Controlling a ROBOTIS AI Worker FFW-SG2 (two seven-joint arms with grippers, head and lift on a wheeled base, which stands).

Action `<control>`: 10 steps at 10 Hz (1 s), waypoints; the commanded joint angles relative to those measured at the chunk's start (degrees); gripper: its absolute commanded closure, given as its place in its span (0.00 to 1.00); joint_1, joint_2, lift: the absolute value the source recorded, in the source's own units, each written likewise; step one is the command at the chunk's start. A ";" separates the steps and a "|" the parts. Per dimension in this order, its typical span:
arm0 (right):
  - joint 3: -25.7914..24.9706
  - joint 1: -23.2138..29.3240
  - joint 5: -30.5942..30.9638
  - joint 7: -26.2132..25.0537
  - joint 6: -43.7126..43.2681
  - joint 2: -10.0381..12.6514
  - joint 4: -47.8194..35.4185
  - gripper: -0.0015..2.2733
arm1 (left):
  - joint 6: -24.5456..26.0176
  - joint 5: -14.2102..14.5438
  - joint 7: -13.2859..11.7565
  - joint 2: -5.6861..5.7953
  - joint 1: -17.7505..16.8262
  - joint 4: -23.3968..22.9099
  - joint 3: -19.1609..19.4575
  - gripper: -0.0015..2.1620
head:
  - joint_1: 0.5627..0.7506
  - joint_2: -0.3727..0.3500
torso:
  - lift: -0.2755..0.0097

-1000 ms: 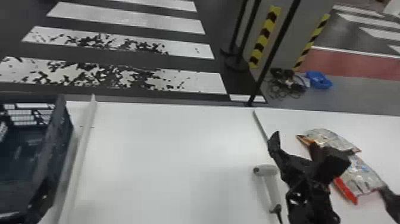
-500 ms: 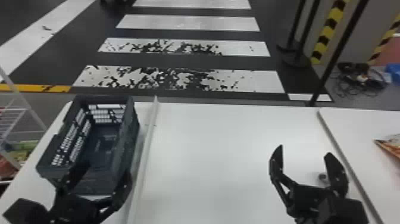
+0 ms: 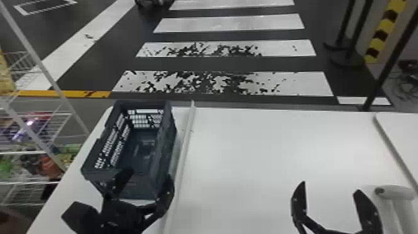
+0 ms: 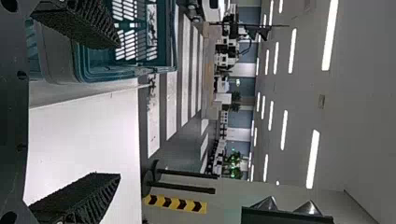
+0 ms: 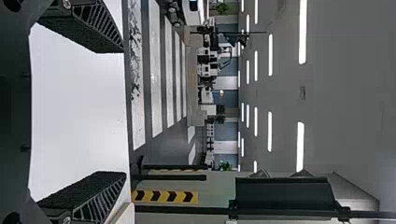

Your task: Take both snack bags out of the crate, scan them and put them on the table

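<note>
Left pincer: the left pincer [image 3: 148, 179] stands at the near end of the crate [image 3: 165, 137], its two fingers spread wide.
Crate: ahead of the left pincer, upright on the table [image 3: 264, 146]; in the head view one finger overlaps its inside, the other its near right corner. Whether they touch it, I cannot tell.
Right pincer: the right pincer [image 3: 330, 188] is well apart from the left one, over the table, fingers also wide.
Scanner: the white scanner [image 3: 399, 193] is just right of the right pincer; contact between them cannot be told.
Strip: a pale strip [image 3: 184, 146] runs between the two pincers, beside the crate's right wall.
Rack: the wire rack [image 3: 28, 183] with coloured packets [image 3: 51, 166] is left of the left pincer, past the table edge.
Floor: white stripes [image 3: 224, 25] lie beyond both pincers.
</note>
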 commanded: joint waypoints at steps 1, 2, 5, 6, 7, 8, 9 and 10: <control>0.06 0.24 0.53 -0.13 0.35 0.05 0.02 0.02 | 0.17 -0.01 0.36 -0.09 0.33 0.04 -0.22 0.00 | 0.70 0.72 | 0.64; -0.02 0.24 0.71 -0.13 1.76 0.05 0.02 0.02 | 0.17 -0.01 0.62 -0.18 0.41 0.12 -0.22 0.00 | 0.70 0.72 | 0.64; -0.20 0.15 0.71 -0.13 3.16 0.05 0.02 0.02 | 0.34 -0.10 0.71 -0.27 0.33 0.04 -0.57 0.00 | 0.70 0.72 | 0.64; -0.20 0.06 0.62 -0.13 3.87 0.05 0.10 0.02 | 1.05 -0.45 0.71 -0.18 0.06 -0.05 -0.83 0.00 | 0.70 0.72 | 0.64; -0.20 -0.11 0.62 -0.13 4.40 0.05 0.02 0.02 | 1.75 -0.80 0.97 -0.01 -0.03 -0.23 -1.19 0.00 | 0.70 0.71 | 0.64; -0.20 -0.11 0.62 -0.13 4.40 0.05 0.02 0.02 | 1.92 -0.97 1.24 0.26 -0.11 -0.32 -1.36 0.00 | 0.70 0.70 | 0.64; -0.29 -0.20 0.62 -0.31 4.75 0.05 0.02 0.02 | 1.92 -0.97 1.24 0.26 -0.11 -0.32 -1.45 0.00 | 0.70 0.70 | 0.64; -0.37 -0.47 0.62 -0.83 5.80 0.05 0.02 0.02 | 1.92 -0.97 1.24 0.35 -0.11 -0.23 -1.54 0.00 | 0.70 0.70 | 0.64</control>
